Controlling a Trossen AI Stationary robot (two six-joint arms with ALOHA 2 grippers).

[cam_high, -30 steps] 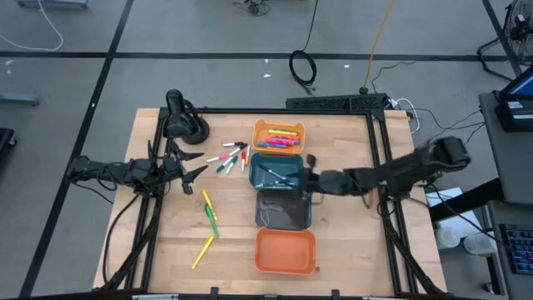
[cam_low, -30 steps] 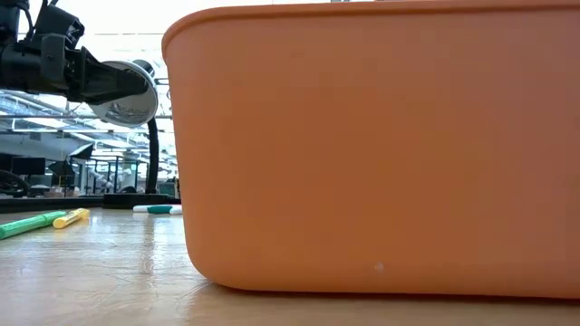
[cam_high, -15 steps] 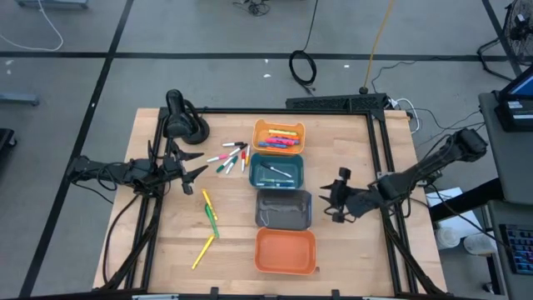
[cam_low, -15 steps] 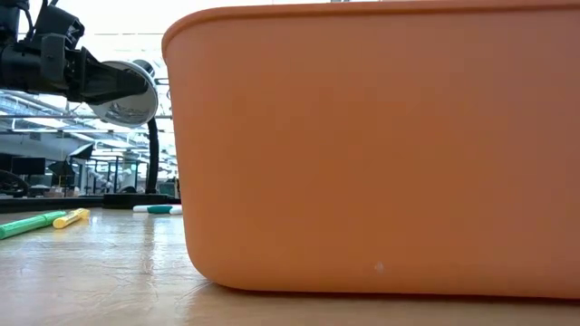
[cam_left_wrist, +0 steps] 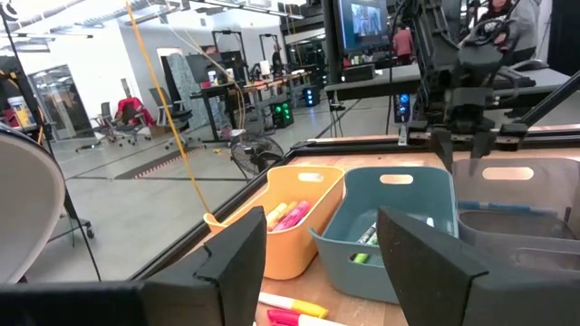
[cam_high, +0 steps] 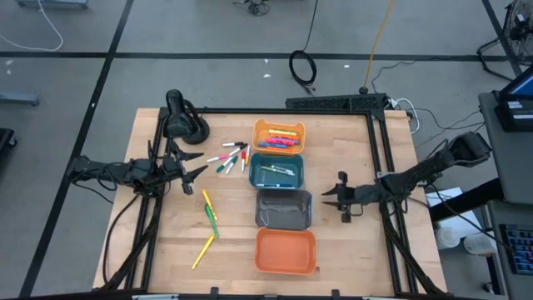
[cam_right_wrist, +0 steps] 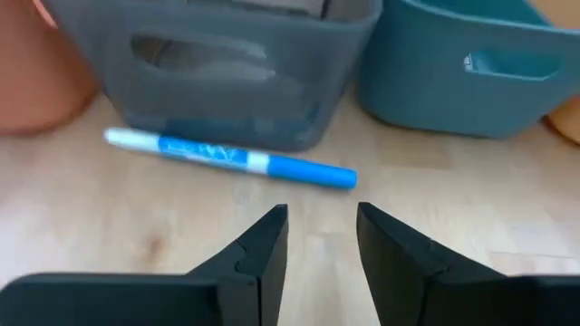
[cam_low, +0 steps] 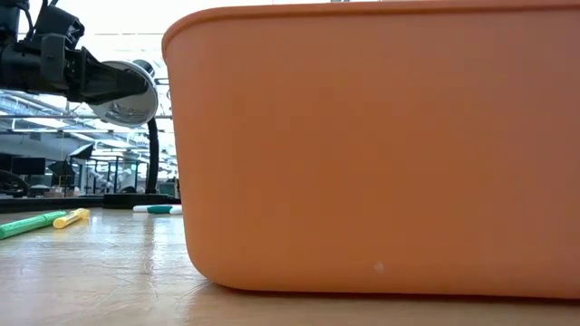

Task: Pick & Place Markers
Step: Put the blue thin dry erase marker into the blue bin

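Observation:
Loose markers (cam_high: 230, 157) lie on the wooden table left of the bins, and yellow and green ones (cam_high: 209, 212) lie nearer the front. More markers lie in the light orange bin (cam_high: 280, 136) and the teal bin (cam_high: 276, 172). A blue marker (cam_right_wrist: 231, 156) lies flat on the table against the grey bin's (cam_right_wrist: 227, 54) wall. My right gripper (cam_high: 336, 201) is open and empty, right of the grey bin (cam_high: 283, 208), with its fingers (cam_right_wrist: 263, 244) pointing at the blue marker. My left gripper (cam_high: 196, 172) is open and empty, left of the loose markers.
The four bins stand in a row down the table's middle, the orange one (cam_high: 286, 251) nearest the front, where it fills the low view (cam_low: 381, 145). A black stand (cam_high: 181, 121) sits at the far left corner. Bare wood lies right of the bins.
My right gripper has drawn back from over the teal and grey bins toward the table's right edge and a little toward the near edge. It now sits low beside the grey bin. My left arm has kept still.

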